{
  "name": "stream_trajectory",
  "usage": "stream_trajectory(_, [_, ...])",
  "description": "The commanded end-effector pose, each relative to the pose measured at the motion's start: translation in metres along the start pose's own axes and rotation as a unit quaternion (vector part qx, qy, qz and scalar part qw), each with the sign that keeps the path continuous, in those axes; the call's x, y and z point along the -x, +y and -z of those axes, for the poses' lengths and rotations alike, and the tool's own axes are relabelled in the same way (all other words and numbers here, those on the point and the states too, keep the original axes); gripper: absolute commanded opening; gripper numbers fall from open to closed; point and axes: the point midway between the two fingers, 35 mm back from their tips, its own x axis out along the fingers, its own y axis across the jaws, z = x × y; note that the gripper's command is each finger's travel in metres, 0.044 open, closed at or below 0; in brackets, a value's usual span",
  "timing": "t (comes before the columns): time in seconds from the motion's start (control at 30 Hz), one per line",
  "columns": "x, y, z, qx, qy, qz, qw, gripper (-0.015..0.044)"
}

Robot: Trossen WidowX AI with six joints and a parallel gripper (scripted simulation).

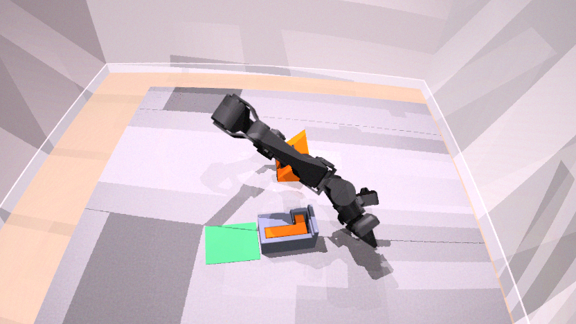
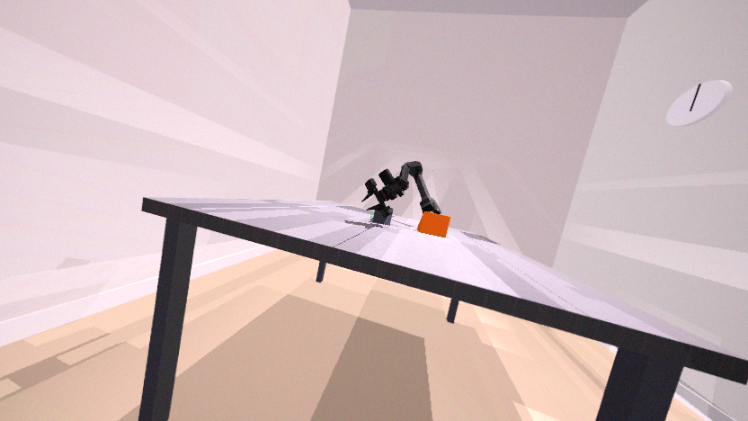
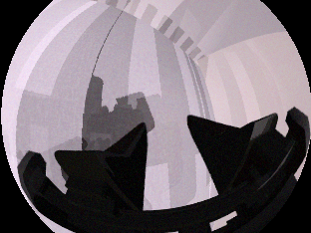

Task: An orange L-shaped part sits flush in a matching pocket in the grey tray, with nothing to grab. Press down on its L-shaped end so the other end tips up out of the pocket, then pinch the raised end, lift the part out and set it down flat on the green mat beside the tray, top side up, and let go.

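Note:
The orange L-shaped part [image 1: 282,231] lies in the pocket of the grey tray [image 1: 288,244] [image 2: 379,219], its long arm towards the mat and its L-shaped end at the right, by the tray's raised walls. It looks level. The green mat [image 1: 231,246] [image 2: 371,216] lies flat just left of the tray in the top view. My gripper [image 1: 375,244] [image 2: 365,204] [image 3: 166,123] is partly open and empty, above the table to the right of the tray. The part is not in the wrist view, which shows bare table and a shadow between and beyond the fingers.
An orange block-like object [image 1: 288,176] [image 2: 433,225] stands behind the tray, partly hidden by the arm [image 1: 300,160] in the top view. The tray's raised walls [image 1: 312,219] stand at its right end, on the gripper's side.

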Motion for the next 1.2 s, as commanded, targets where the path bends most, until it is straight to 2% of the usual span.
stream_trajectory(0.0, [0.009,0.002,0.000,-0.273,0.071,-0.130,0.950,0.0180])
stream_trajectory(0.13, [0.027,-0.001,0.006,-0.378,0.135,-0.173,0.899,0.0180])
stream_trajectory(0.47, [0.065,-0.031,0.017,-0.523,0.236,-0.170,0.801,0.0180])
stream_trajectory(0.83, [0.106,-0.022,0.034,-0.610,0.347,-0.163,0.693,0.0180])
stream_trajectory(1.17, [0.150,-0.020,0.052,-0.664,0.447,-0.118,0.588,0.0180])
